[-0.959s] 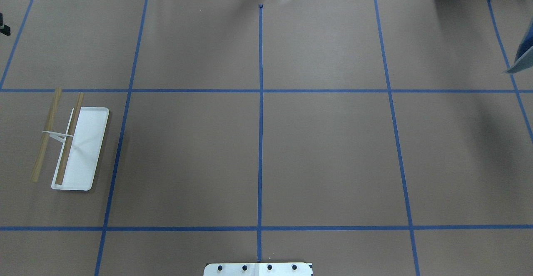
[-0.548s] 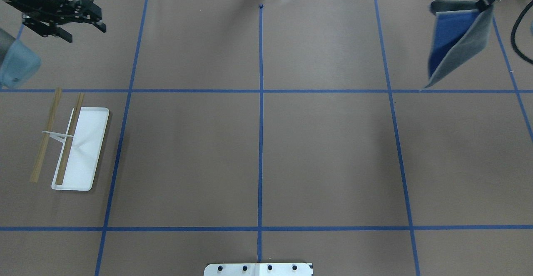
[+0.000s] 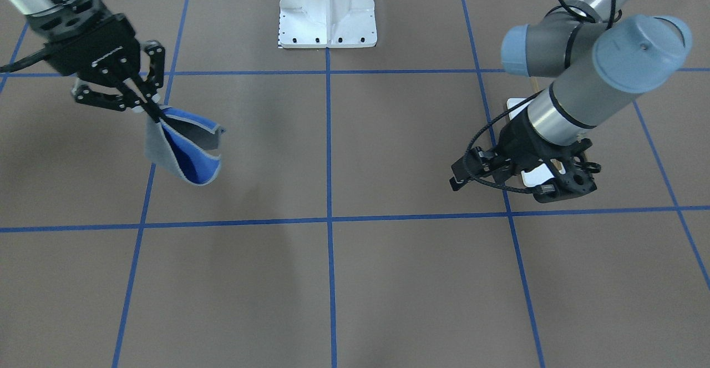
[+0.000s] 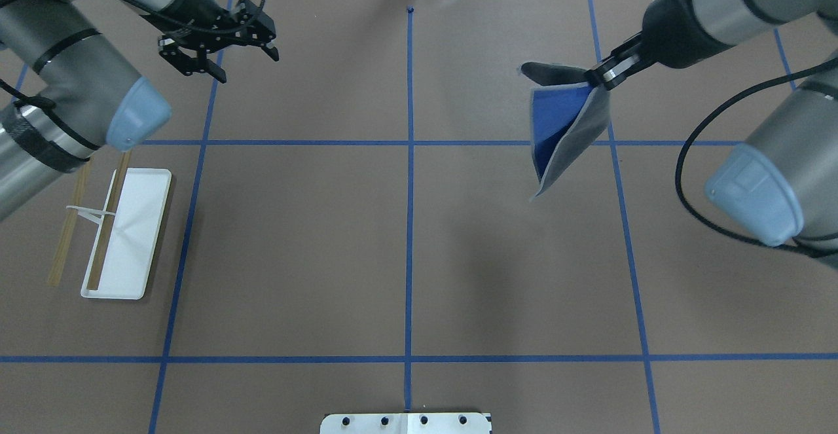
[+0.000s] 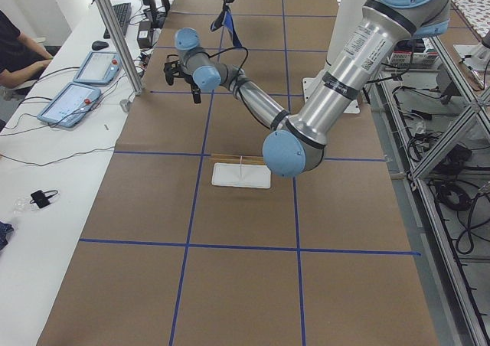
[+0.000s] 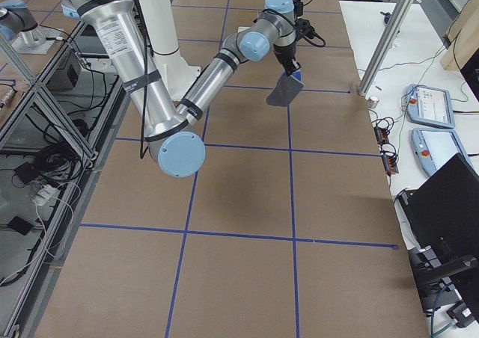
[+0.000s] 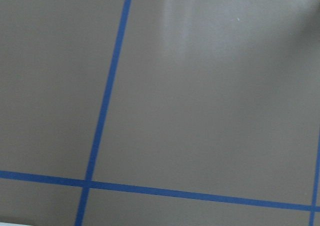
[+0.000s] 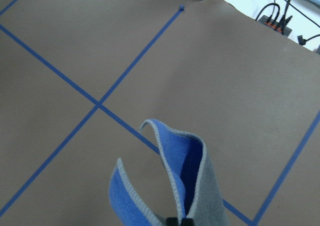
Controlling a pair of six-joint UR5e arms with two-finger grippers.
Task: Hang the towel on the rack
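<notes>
Both arms have swung in toward the middle since half a second ago. Clamped together on one corner, the right gripper [image 4: 599, 75] holds the small square soft towel [image 4: 563, 126], royal blue inside and grey outside. It dangles folded in mid-air, well apart from the little rack [image 4: 141, 224] with its white tray base and tan wooden rods. Spread and empty, the left gripper [image 4: 249, 67] hovers beyond the rack's far end. I'd carry the cloth high, let the free fingers take another corner, then drape it across a rod.
</notes>
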